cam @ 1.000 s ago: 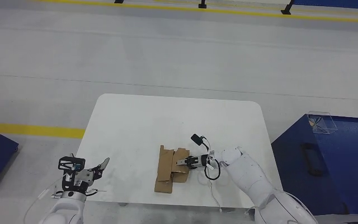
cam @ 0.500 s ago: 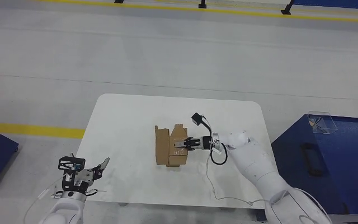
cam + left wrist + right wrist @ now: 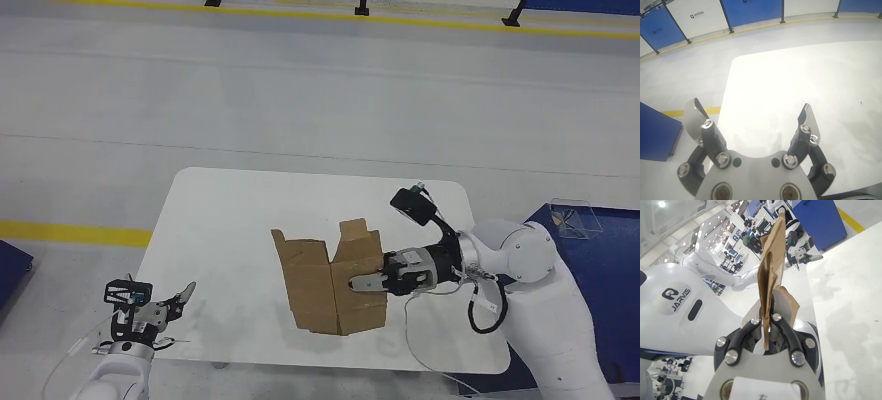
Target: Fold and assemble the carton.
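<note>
1. You have the carton (image 3: 328,288) over the middle of the white tabletop (image 3: 230,210), a little toward its right half. It is plain brown cardboard, not squared into a box, and its broad panels face the top camera.
2. Look at its far edge: flaps (image 3: 357,236) stand out there, with a gap between them.
3. Your right end effector (image 3: 362,284) comes in from the right side of the tabletop and is clamped on the carton's right panel.
4. In the right wrist view you see the carton (image 3: 770,262) edge-on, with its layers pressed nearly flat. The cardboard is pinched between the two metal fingers (image 3: 751,315) of the right end effector (image 3: 767,313), and a further flap sticks out beside them.
5. The carton's lower edge is clear of the tabletop.
6. Your left end effector (image 3: 183,293) sits at the near left corner of the tabletop, well apart from the carton.
7. In the left wrist view the left end effector (image 3: 751,106) is spread wide. Nothing lies between its fingers (image 3: 808,117), and bare tabletop (image 3: 791,75) is beneath the right one only.
8. In the right wrist view you can also make out the left end effector (image 3: 806,256) far off beyond the carton, at the tabletop's corner.
9. A blue cabinet (image 3: 560,290) stands just beside the tabletop's right edge, and a yellow line (image 3: 70,233) runs along the floor to the left.
</note>
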Robot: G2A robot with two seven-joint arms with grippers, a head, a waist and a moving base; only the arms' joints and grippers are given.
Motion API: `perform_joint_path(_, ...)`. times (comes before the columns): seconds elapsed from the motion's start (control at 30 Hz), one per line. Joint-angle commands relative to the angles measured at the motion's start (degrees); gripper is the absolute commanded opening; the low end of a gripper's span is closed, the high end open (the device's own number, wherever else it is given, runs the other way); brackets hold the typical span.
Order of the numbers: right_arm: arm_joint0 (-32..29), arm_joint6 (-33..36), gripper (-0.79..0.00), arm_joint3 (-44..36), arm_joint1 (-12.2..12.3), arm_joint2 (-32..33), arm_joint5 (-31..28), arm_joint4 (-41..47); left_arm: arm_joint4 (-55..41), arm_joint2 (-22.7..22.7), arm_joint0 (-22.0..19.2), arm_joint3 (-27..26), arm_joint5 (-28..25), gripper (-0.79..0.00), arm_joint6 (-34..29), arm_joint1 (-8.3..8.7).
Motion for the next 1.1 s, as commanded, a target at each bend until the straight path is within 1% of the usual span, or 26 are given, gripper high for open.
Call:
perform_joint_path(0.0,-2.05,-0.13,-0.785,-2.33,0.56,1.94,-0.14,2.85,0.00,0.00,0.00,0.00,0.00,0.000,0.00,0.00)
perform_joint_path(0.5,-2.55,-0.43,-0.785,-2.36,0.63,2.07,0.27,3.55,0.00,0.00,0.00,0.00,0.00,0.000,0.00,0.00)
perform_joint_path(0.53,-4.00,-1.89,-0.785,-1.64,0.48,1.40,0.60,6.61,0.00,0.00,0.00,0.00,0.00,0.000,0.00,0.00)
perform_joint_path(0.57,-5.48,-2.12,-0.785,-0.54,0.31,0.64,0.48,11.54,0.00,0.00,0.00,0.00,0.00,0.000,0.00,0.00)
perform_joint_path(0.63,-7.25,-0.15,-0.785,2.09,-0.07,-0.99,0.35,21.70,0.00,0.00,0.00,0.00,0.00,0.000,0.00,0.00)
perform_joint_path(0.7,-8.31,1.98,-0.785,4.88,-0.74,-3.22,1.99,33.98,0.00,0.00,0.00,0.00,0.00,0.000,0.00,0.00)
perform_joint_path(0.77,-8.75,6.22,-0.785,7.62,-1.85,-6.45,6.49,49.40,0.00,0.00,0.00,0.00,0.00,0.000,0.00,0.00)
perform_joint_path(0.8,-8.64,6.22,-0.785,8.63,-2.48,-8.68,8.52,56.27,0.00,0.00,0.00,0.00,0.00,0.000,0.00,0.00)
perform_joint_path(0.9,-7.88,6.22,-0.785,12.33,-4.49,-14.57,16.65,72.40,0.00,0.00,0.00,0.00,0.00,0.000,0.00,0.00)
perform_joint_path(1.0,-7.30,6.22,-0.785,15.34,-7.22,-20.13,28.86,88.15,0.00,0.00,0.00,0.00,0.00,0.000,0.00,0.00)
perform_joint_path(1.07,-6.93,6.22,-0.785,17.11,-9.18,-23.39,36.71,95.91,0.00,0.00,0.00,0.00,0.00,0.000,0.00,0.00)
